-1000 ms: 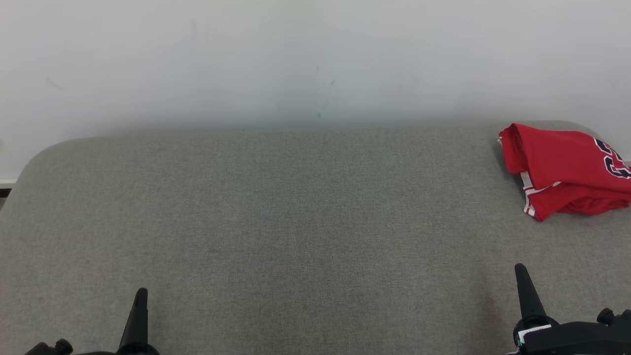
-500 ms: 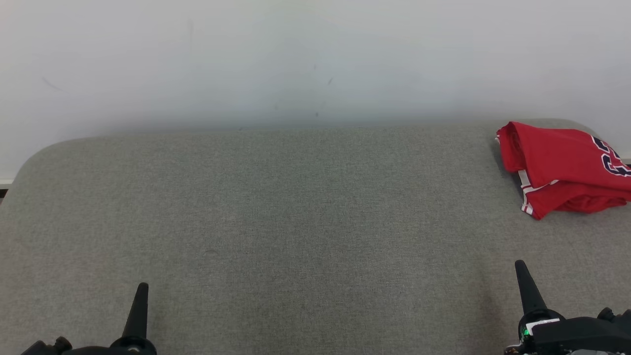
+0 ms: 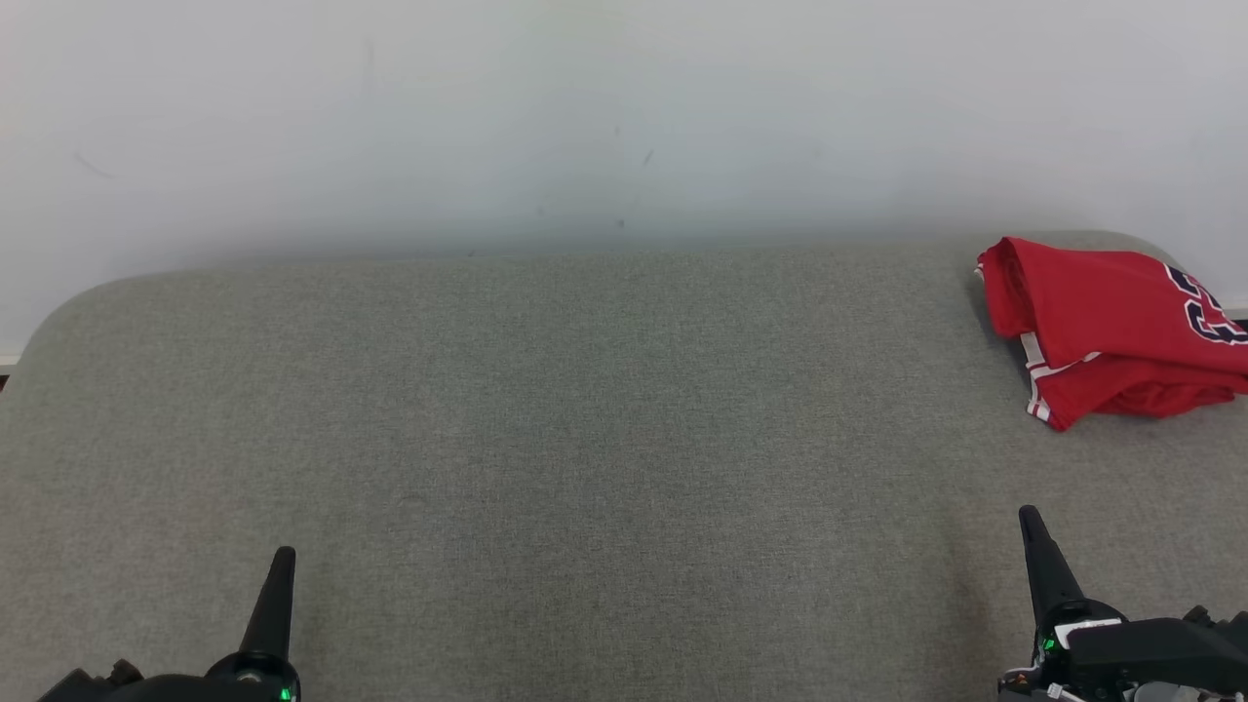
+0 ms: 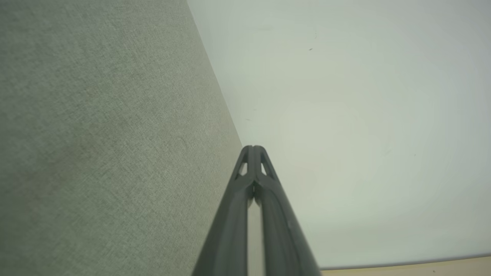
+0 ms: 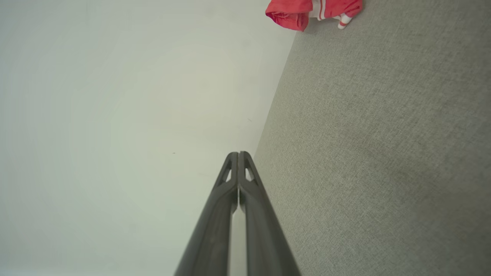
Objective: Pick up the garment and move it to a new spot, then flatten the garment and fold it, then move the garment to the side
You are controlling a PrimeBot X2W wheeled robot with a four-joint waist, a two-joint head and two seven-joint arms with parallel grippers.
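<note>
Moved: left gripper (image 3: 283,556) and right gripper (image 3: 1027,514) have both crept a little forward over the grey pad (image 3: 585,439) since a second ago. The whole head view slid a tiny bit too, so the camera moved and the red garment (image 3: 1102,312) did not.
Left gripper: its two dark fingers are pressed together at the tips, with nothing between them. It hangs low over the pad and points at the white wall (image 3: 585,117).
Right gripper: its fingers are pressed together too, and it holds nothing.
Garment: it lies folded on the pad, ahead of the right gripper and a bit to its right, well apart from it. It is far off to the right of the left gripper. Its far side is near the back edge of the pad.
Cut off: the right side of the garment runs out of the head view. In the right wrist view only its near end shows, at the top edge. Both gripper bodies are cut by the bottom of the head view.
Hard to tell: the dark number (image 3: 1209,317) on the garment is cut in half and I cannot read it. I cannot tell how many layers are folded under the top one.
Trim: white stripes (image 3: 1035,356) show along the garment's near left edge.
Floor (image 4: 422,266): a thin tan strip shows beyond the left gripper, under the wall.
</note>
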